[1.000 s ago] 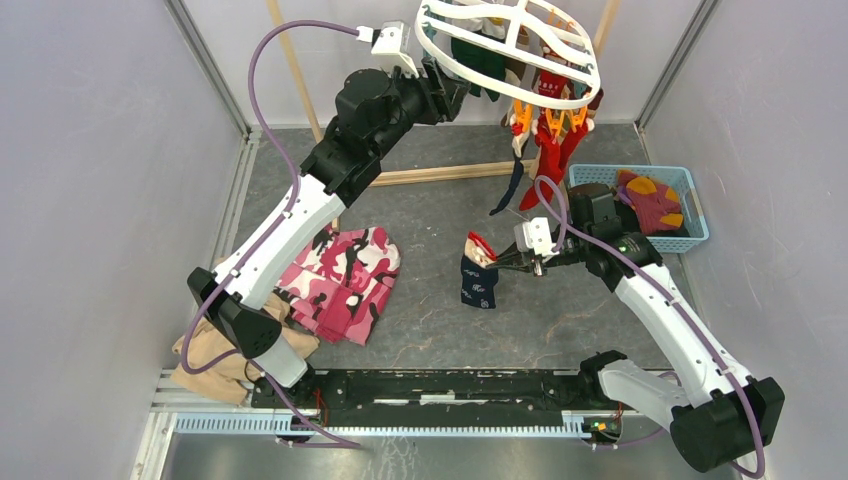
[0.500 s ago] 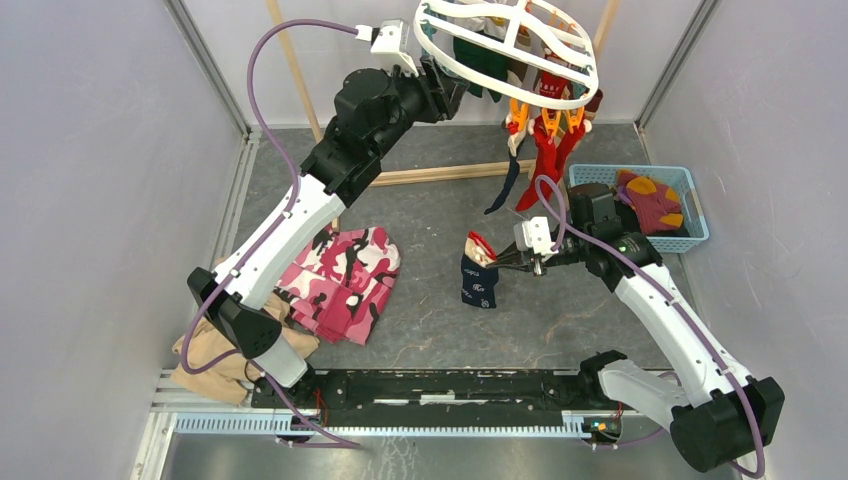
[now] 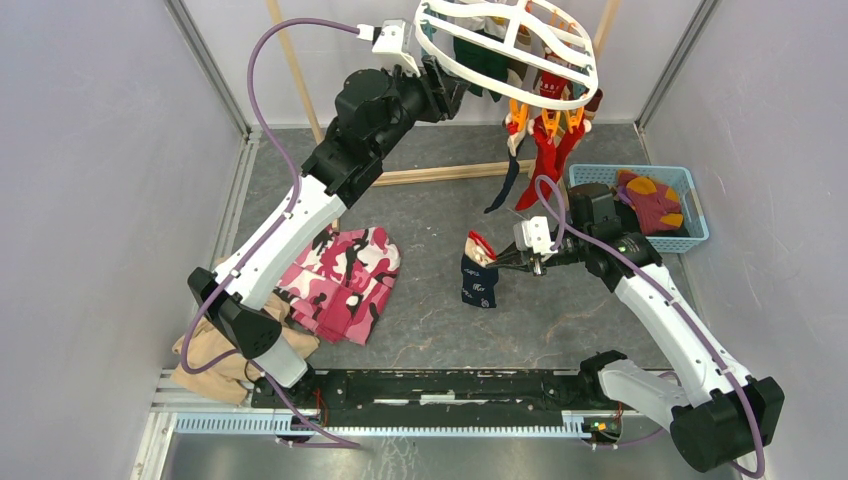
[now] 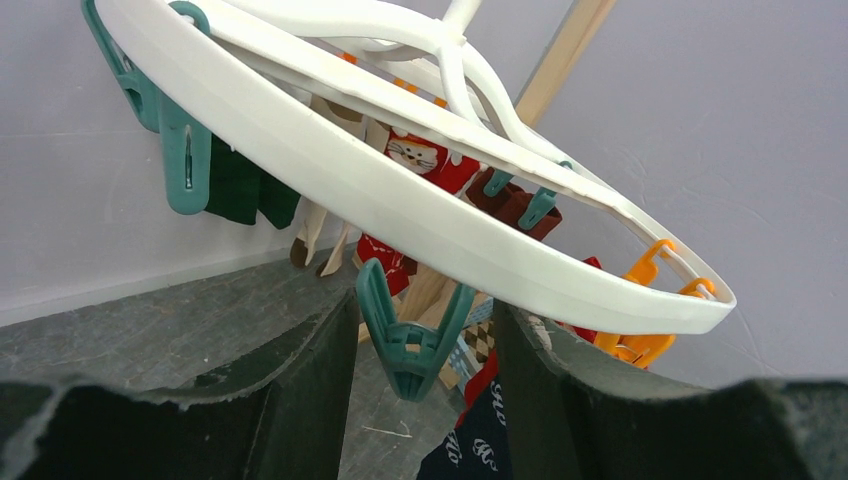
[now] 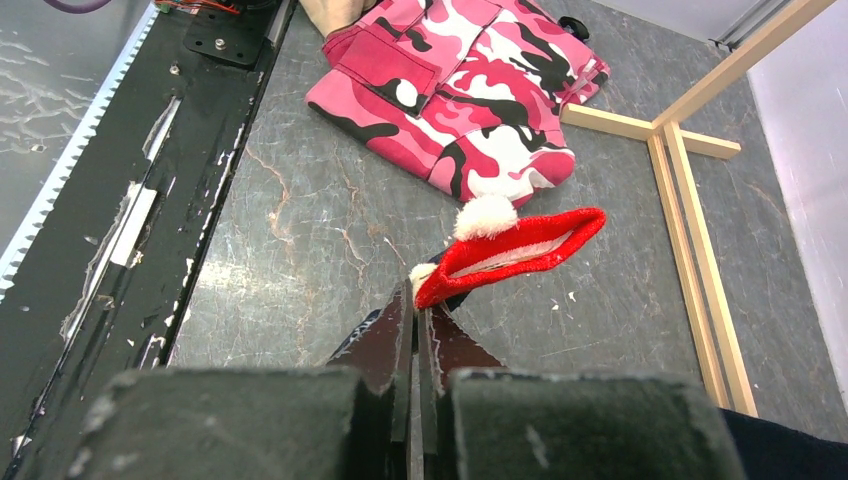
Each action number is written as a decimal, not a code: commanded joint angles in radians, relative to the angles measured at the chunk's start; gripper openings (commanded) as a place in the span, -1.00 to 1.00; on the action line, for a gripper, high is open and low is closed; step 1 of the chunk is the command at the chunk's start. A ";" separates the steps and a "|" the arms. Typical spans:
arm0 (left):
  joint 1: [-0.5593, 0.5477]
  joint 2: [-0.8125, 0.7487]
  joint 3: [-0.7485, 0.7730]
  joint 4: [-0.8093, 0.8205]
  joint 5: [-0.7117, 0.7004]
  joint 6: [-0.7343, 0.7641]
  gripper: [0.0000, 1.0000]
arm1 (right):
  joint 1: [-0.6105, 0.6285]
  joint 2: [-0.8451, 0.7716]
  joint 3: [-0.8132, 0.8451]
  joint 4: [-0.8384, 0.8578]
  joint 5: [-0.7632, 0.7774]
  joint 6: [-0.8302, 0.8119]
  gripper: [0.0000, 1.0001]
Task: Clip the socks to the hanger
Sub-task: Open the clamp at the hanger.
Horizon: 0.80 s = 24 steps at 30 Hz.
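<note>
Item one, the hanger (image 4: 400,215): you have it raised at the far end of the table, tilted, with its teal clip (image 4: 412,345) dangling between your left gripper's (image 3: 450,88) fingers. That gripper sits at the hanger's left rim, jaws about half open around the clip. Item two, red socks (image 3: 545,150): pegged on orange clips at the hanger's near edge, hanging straight down. Item three, dark green sock (image 3: 478,55): under the hanger's middle. Item four, navy sock (image 3: 478,280): red-cuffed, nearer the arm bases than the hanger; your right gripper (image 5: 418,310) pinches its cuff, jaws fully closed. Item five, blue basket (image 3: 690,235): right of the hanger, holding a maroon sock (image 3: 650,200).
</note>
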State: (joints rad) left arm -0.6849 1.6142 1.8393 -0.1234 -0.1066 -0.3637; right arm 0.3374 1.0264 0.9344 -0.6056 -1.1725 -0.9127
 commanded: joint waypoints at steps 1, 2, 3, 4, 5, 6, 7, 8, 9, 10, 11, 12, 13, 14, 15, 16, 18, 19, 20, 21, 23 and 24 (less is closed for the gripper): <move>-0.004 -0.027 0.044 0.048 -0.031 0.054 0.15 | -0.005 -0.006 -0.002 0.018 -0.007 0.011 -1.00; -0.004 -0.027 0.044 0.049 -0.031 0.054 0.15 | -0.005 -0.006 -0.002 0.018 -0.007 0.011 -1.00; -0.004 -0.027 0.046 0.050 -0.032 0.055 0.15 | -0.005 -0.006 -0.002 0.018 -0.007 0.011 -1.00; -0.004 -0.027 0.048 0.049 -0.032 0.056 0.15 | -0.005 -0.006 -0.002 0.019 -0.007 0.011 -1.00; -0.004 -0.026 0.051 0.050 -0.031 0.056 0.15 | -0.005 -0.006 -0.002 0.019 -0.006 0.011 -1.00; -0.004 -0.025 0.052 0.048 -0.031 0.056 0.15 | -0.005 -0.006 -0.002 0.020 -0.006 0.012 -1.00; -0.004 -0.025 0.052 0.049 -0.034 0.057 0.15 | -0.005 -0.005 -0.002 0.020 -0.006 0.012 -1.00; -0.003 -0.026 0.053 0.049 -0.034 0.058 0.16 | -0.004 -0.008 -0.002 0.020 -0.006 0.012 -1.00; -0.004 -0.027 0.055 0.049 -0.034 0.059 0.15 | -0.005 -0.008 -0.001 0.020 -0.006 0.012 -1.00; -0.005 -0.027 0.054 0.049 -0.036 0.060 0.16 | -0.005 -0.007 -0.002 0.020 -0.006 0.012 -1.00; -0.004 -0.027 0.055 0.051 -0.036 0.060 0.16 | -0.005 -0.007 -0.002 0.020 -0.006 0.012 -1.00; -0.004 -0.027 0.055 0.051 -0.037 0.062 0.17 | -0.005 -0.006 -0.003 0.020 -0.006 0.012 -1.00; -0.004 -0.029 0.054 0.054 -0.037 0.062 0.17 | -0.006 -0.006 -0.002 0.020 -0.006 0.012 -1.00; -0.004 -0.030 0.054 0.057 -0.037 0.062 0.17 | -0.005 -0.006 -0.002 0.020 -0.006 0.012 -1.00; -0.005 -0.030 0.054 0.059 -0.036 0.062 0.17 | -0.004 -0.006 -0.003 0.020 -0.006 0.012 -1.00; -0.004 -0.030 0.053 0.060 -0.036 0.063 0.18 | -0.004 -0.006 -0.003 0.020 -0.006 0.012 -1.00; -0.005 -0.030 0.053 0.066 -0.037 0.064 0.18 | -0.005 -0.006 -0.002 0.020 -0.006 0.012 -1.00; -0.004 -0.031 0.053 0.067 -0.038 0.065 0.18 | -0.005 -0.006 -0.002 0.020 -0.006 0.012 -1.00; -0.004 -0.030 0.054 0.068 -0.040 0.066 0.18 | -0.005 -0.007 -0.003 0.020 -0.006 0.012 -1.00; -0.004 -0.030 0.054 0.068 -0.043 0.068 0.19 | -0.005 -0.008 -0.003 0.020 -0.006 0.012 -1.00; -0.004 -0.030 0.054 0.068 -0.050 0.072 0.20 | -0.005 -0.007 -0.003 0.020 -0.007 0.012 -1.00; -0.004 -0.031 0.054 0.068 -0.053 0.075 0.22 | -0.005 -0.008 -0.003 0.021 -0.007 0.012 -1.00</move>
State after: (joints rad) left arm -0.6849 1.6142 1.8523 -0.1024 -0.1310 -0.3393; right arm 0.3374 1.0264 0.9340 -0.6006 -1.1725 -0.9123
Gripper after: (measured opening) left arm 0.596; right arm 0.010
